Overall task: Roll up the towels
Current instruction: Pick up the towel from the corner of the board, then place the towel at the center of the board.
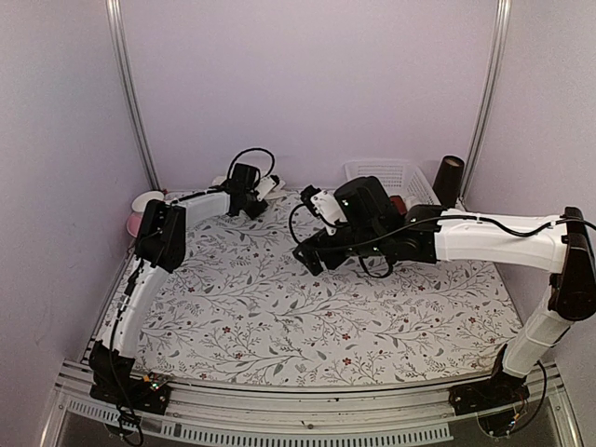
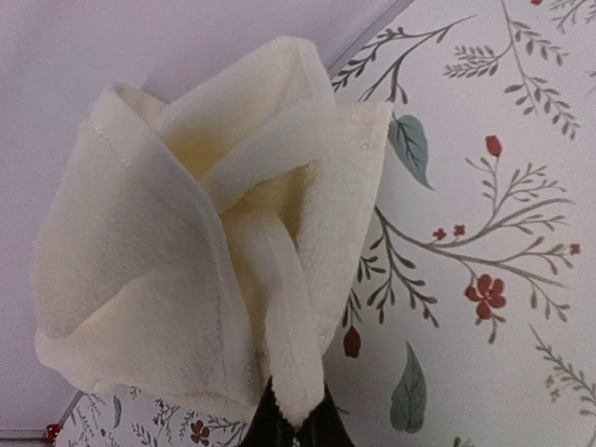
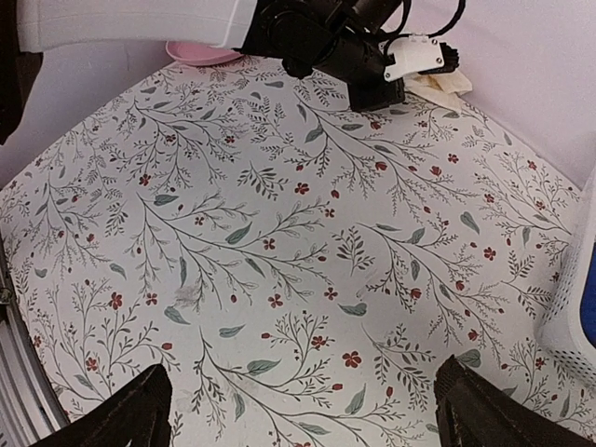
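The right arm's fingers spread wide above the floral tablecloth, cream towel bunched at the left arm.

Soft, even, slightly lilac light, with no hard shadows or glare.
Just beyond the left fingers the cream towel is bright and a little out of focus. The dark right fingertips look blurred, while the tablecloth between them is sharp.

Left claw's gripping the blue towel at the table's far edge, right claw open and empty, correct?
No: the towel in the left claw is cream, not blue, as the left wrist view shows. It is at the table's far edge, and the right claw is open and empty.
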### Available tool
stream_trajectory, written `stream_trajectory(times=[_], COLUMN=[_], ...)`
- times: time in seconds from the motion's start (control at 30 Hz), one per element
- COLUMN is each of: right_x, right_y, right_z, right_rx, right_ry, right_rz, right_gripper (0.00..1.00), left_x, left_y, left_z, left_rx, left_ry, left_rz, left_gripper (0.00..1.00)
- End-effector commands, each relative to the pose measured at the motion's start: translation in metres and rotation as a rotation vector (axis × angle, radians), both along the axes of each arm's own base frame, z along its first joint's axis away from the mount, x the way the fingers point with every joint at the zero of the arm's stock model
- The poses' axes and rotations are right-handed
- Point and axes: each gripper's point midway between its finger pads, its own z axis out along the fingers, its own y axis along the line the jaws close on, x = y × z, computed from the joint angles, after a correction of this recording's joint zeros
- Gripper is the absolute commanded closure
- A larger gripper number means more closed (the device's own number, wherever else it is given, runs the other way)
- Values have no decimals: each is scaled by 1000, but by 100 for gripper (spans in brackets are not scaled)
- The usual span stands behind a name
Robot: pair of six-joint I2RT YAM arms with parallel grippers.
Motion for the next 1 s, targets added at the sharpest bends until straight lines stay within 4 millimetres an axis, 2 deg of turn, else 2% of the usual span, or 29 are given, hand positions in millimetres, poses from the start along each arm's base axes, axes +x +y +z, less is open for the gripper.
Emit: stream_trajectory(times=[0.0, 0.07, 0.2, 0.27, 0.3, 0.37, 0.4, 0.5, 0.67, 0.73, 0.8, 0.87, 0.97], right_x=[6, 8, 4, 0, -3, -9, -12, -18, -17, -17, -14, -9, -1], right_y=[2, 1, 1, 5, 7, 10, 11, 13, 20, 25, 30, 35, 43], right_z=[18, 22, 32, 39, 43, 49, 51, 41, 0, -11, -16, -20, -40], right_rx=[23, 35, 72, 80, 86, 69, 63, -1, -153, -177, -183, -185, -236], right_ry=[-43, -61, -84, -93, -93, -125, -126, -139, -138, -146, -166, -186, -196], right_rz=[-23, -34, 6, 56, 84, 149, 176, 244, 325, 358, 368, 375, 387], right_gripper=[1, 1, 1, 1, 1, 1, 1, 1, 9, 10, 9, 9, 9], left_x=[-23, -38, -87, -126, -149, -195, -221, -297, -392, -423, -439, -446, -458], left_y=[-24, -28, -37, -40, -40, -39, -37, -27, 4, 21, 37, 55, 79], left_z=[96, 113, 121, 116, 129, 132, 141, 144, 121, 101, 84, 68, 47], left_rx=[-122, -146, -177, -208, -226, -244, -249, -245, -195, -149, -101, -29, 48], left_ry=[-34, -20, 106, 203, 219, 275, 283, 318, 350, 393, 412, 423, 464], left_rz=[-146, -193, -311, -393, -436, -528, -578, -713, -824, -841, -811, -749, -689], left_gripper=[100, 100, 100, 100, 100, 100, 100, 100, 100, 100, 100, 100, 100])
